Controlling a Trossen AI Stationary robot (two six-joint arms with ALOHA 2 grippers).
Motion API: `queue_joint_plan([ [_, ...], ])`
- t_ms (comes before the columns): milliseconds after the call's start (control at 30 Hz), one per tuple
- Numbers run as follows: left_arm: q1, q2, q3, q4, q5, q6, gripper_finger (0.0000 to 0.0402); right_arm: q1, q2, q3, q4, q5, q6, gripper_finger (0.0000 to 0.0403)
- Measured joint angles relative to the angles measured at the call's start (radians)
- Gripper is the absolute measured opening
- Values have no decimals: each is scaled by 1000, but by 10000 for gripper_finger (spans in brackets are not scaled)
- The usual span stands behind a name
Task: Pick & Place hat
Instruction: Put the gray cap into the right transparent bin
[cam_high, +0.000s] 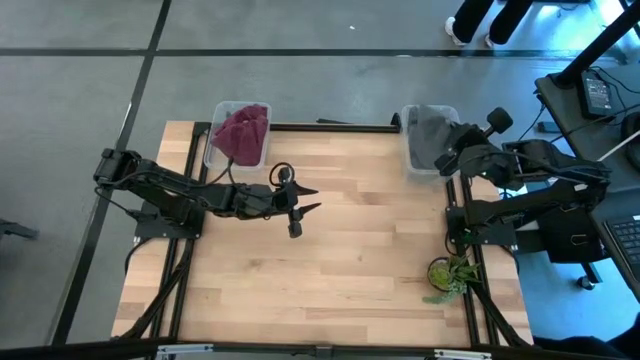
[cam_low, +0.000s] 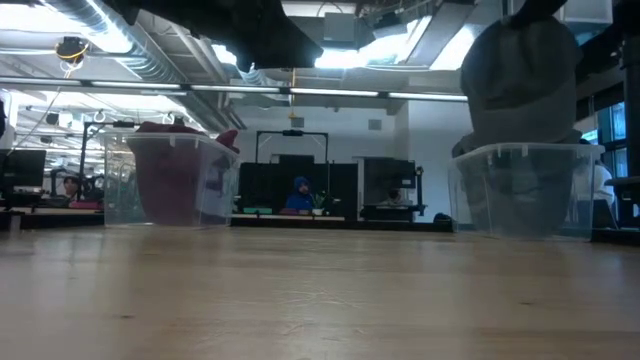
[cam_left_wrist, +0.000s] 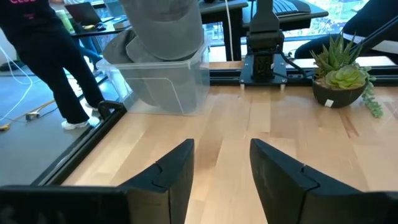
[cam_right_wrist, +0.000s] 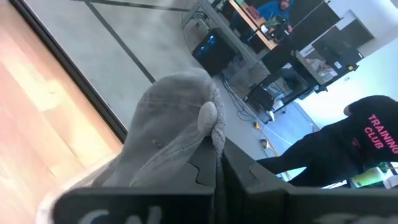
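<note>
A grey hat (cam_high: 430, 135) hangs over a clear bin (cam_high: 412, 168) at the table's far right corner, and my right gripper (cam_high: 452, 158) is shut on it. In the low view the grey hat (cam_low: 520, 80) stands tall above that bin (cam_low: 525, 190), its lower part hanging below the rim. A dark red hat (cam_high: 241, 134) lies in a second clear bin (cam_high: 212, 150) at the far left. My left gripper (cam_high: 308, 198) is open over bare table near the middle, its fingers pointing toward the right side (cam_left_wrist: 221, 155). My right gripper (cam_right_wrist: 214, 158) pinches a bunched fold of the grey hat's cloth (cam_right_wrist: 208, 121) between its two fingers. The hat hangs below the hold over the right bin. One layer or several, I cannot tell.
A small potted plant (cam_high: 447, 273) stands near the table's right near edge, also seen in the left wrist view (cam_left_wrist: 342, 74). A person in dark clothes (cam_left_wrist: 43, 56) stands beyond the table's far side. The middle of the wooden table (cam_high: 340, 250) is bare.
</note>
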Motion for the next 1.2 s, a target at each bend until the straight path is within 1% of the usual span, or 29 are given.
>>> queue_joint_plan([
  [167,0,0,0,0,0,0,149,0,0,0,-11,-2,23,2],
  [333,0,0,0,1,-1,0,152,0,1,-2,-9,-45,57,2],
  [700,0,0,0,-12,-1,0,152,0,-1,-119,-8,-62,147,2],
  [800,0,0,0,-12,-1,0,152,0,-6,-129,3,-80,169,2],
  [967,4,0,0,-13,-1,0,149,0,-37,-85,80,-201,104,2],
  [1100,19,0,0,-26,-1,-3,151,0,-61,-41,87,-210,58,2],
  [1200,36,0,0,-57,0,-28,152,0,-104,-33,85,-211,55,2],
])
